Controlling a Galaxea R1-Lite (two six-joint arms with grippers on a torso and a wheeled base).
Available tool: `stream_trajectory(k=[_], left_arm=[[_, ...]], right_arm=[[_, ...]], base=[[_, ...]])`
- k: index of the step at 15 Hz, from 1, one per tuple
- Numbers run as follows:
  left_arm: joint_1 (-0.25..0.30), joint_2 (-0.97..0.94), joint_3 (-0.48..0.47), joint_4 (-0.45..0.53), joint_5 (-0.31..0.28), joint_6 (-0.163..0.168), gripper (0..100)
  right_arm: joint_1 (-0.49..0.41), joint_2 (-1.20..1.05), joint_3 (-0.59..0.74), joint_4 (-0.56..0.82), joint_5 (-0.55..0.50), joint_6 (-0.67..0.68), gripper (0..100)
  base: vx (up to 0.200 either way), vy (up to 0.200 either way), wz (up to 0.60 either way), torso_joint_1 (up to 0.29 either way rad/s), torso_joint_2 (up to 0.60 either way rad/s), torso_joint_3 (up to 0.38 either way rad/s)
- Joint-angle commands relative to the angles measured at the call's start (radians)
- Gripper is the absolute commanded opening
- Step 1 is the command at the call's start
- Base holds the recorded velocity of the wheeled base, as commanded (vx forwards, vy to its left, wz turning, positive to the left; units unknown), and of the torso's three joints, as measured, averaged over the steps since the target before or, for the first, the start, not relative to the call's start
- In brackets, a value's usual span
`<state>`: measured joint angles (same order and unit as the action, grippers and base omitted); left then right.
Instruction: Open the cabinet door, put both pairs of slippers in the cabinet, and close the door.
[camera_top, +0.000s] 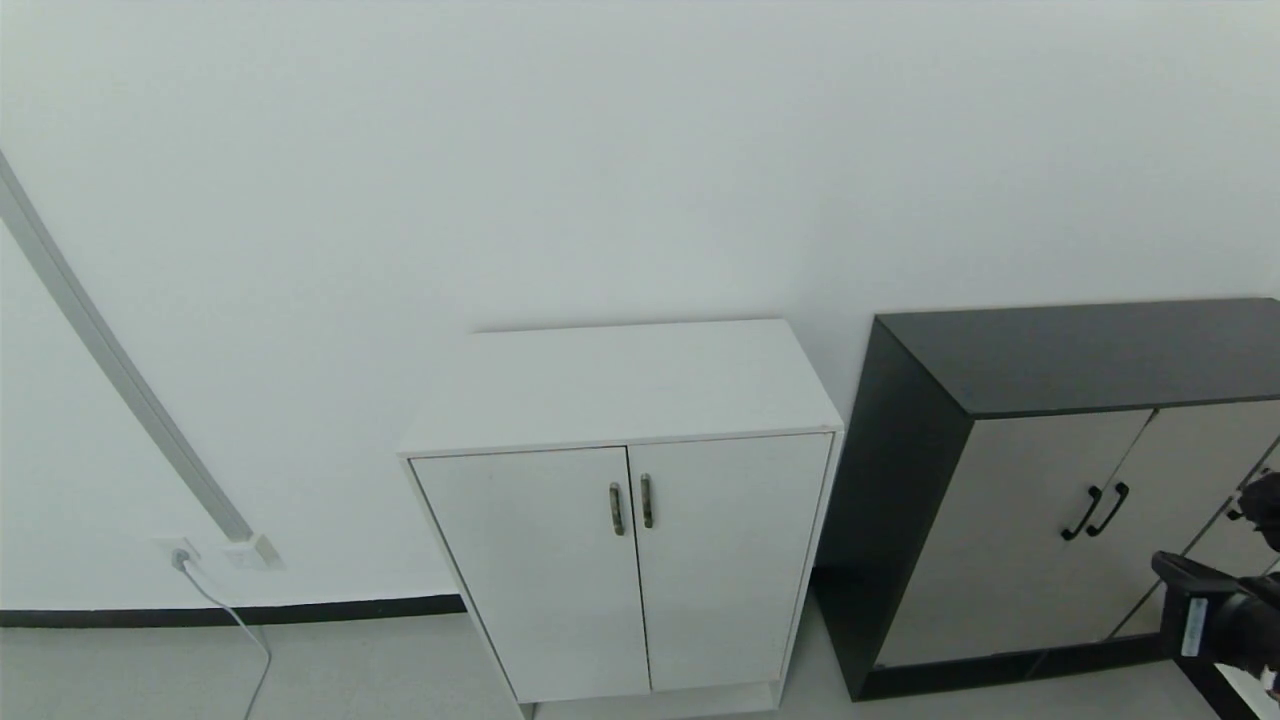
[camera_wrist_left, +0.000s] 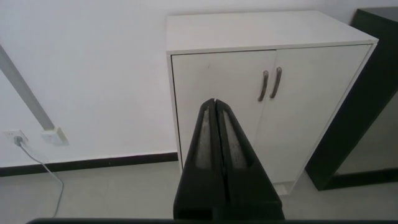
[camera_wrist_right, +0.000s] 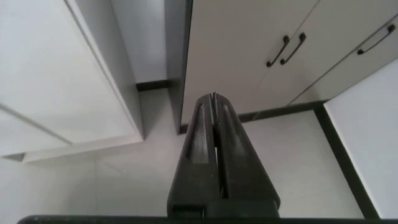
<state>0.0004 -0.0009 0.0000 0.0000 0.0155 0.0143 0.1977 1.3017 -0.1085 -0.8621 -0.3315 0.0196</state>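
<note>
Cabinetry first: the white two-door laminate cabinet (camera_top: 690, 580) stands on the floor (camera_top: 350, 670) against the wall (camera_top: 600, 150), just beside a black cabinet with grey doors (camera_top: 900, 480). Its front faces the robot and its long axis is upright. Its flat white doors (camera_top: 540, 570) are shut; they look like stiff, light panels, probably hinged at the outer edges. The slim metal bar handles (camera_top: 616, 508) run vertically either side of the centre seam and are the likely place to take hold. Both the left end effector (camera_wrist_left: 214, 101) and right end effector (camera_wrist_right: 213, 96) have fingers pressed together, empty.
</note>
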Motion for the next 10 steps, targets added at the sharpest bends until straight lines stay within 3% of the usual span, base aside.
stream_trajectory(k=[1, 3, 10], left_arm=[[0.000, 0.001, 0.000, 0.000, 0.000, 0.000, 0], [0.001, 0.001, 0.000, 0.000, 0.001, 0.000, 0], [0.001, 0.001, 0.000, 0.000, 0.001, -0.002, 0]], right_arm=[[-0.001, -0.171, 0.096, 0.035, 0.037, 0.005, 0], [-0.001, -0.243, 0.109, 0.100, 0.052, 0.013, 0], [-0.001, -0.642, 0.109, 0.598, 0.152, 0.028, 0]], base=[[0.000, 0.000, 0.00, 0.000, 0.00, 0.000], [0.000, 0.000, 0.00, 0.000, 0.00, 0.000], [0.000, 0.000, 0.00, 0.000, 0.00, 0.000]])
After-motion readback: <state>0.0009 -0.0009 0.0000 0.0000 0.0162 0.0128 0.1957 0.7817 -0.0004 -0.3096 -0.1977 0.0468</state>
